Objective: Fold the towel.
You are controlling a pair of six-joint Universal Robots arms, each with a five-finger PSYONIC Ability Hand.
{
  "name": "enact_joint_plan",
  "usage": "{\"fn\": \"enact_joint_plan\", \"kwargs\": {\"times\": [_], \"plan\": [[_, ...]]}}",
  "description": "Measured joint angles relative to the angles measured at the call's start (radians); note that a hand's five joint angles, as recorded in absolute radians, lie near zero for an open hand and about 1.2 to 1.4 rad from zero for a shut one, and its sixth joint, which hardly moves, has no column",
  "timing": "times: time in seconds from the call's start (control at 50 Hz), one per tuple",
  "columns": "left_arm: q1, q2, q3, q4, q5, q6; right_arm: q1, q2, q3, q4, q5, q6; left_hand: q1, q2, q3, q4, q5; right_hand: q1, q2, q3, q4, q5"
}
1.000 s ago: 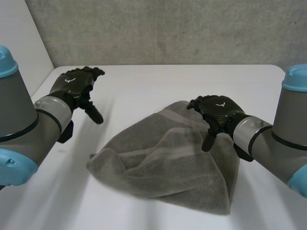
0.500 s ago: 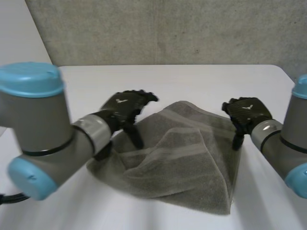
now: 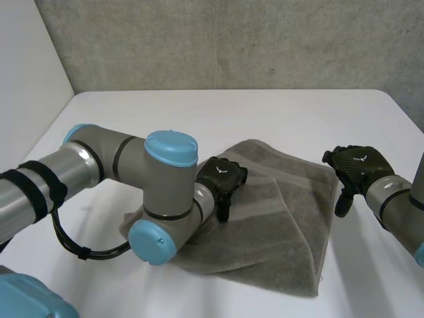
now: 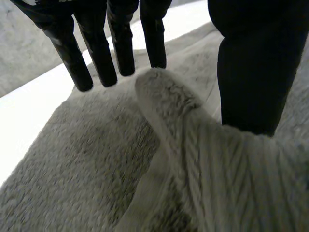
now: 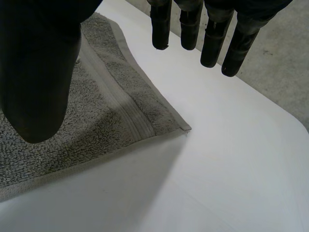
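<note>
A grey towel (image 3: 265, 228) lies loosely doubled over in the middle of the white table (image 3: 199, 112). My left hand (image 3: 222, 180) hovers low over the towel's left-middle part, fingers pointing down. In the left wrist view a raised fold of the towel (image 4: 166, 104) stands between the fingers (image 4: 99, 55) and the thumb, and neither closes on it. My right hand (image 3: 358, 165) hangs open over bare table just right of the towel's far right corner. In the right wrist view that corner (image 5: 178, 126) lies under the straight fingers (image 5: 212, 43), untouched.
A grey concrete wall (image 3: 232, 40) runs behind the table and a white wall (image 3: 26, 79) stands at the left. My left arm (image 3: 126, 172) reaches across the table's left half. Bare table (image 5: 217, 169) stretches right of the towel.
My left arm has swung in from the table's left onto the towel, its fingers starting to curl in. My right hand has left the towel and moved right, off its corner.
</note>
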Motion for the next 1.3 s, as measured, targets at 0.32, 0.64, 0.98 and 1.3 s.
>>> {"fn": "enact_joint_plan", "kwargs": {"times": [0.32,0.64,0.98,1.3], "plan": [[0.002,0.033,-0.016,-0.081,-0.193,0.135,0.001,0.011,-0.014,0.000,-0.006,-0.003,0.664,0.701,0.702,0.707,0.684,0.000,0.000,0.000,0.000,0.000],[0.085,0.403,-0.235,-0.051,-0.290,0.145,-0.044,0.025,-0.033,0.120,-0.202,-0.139,0.687,0.738,0.741,0.744,0.717,0.000,0.000,0.000,0.000,0.000],[0.230,0.599,-0.435,0.002,-0.282,0.133,-0.068,0.140,-0.103,0.307,-0.389,-0.058,0.687,0.739,0.742,0.745,0.717,0.000,0.000,0.000,0.000,0.000],[0.262,0.776,-0.560,0.038,-0.223,0.077,-0.042,0.235,-0.309,0.245,-0.377,0.221,0.687,0.739,0.743,0.745,0.717,0.000,0.000,0.000,0.000,0.000]]}}
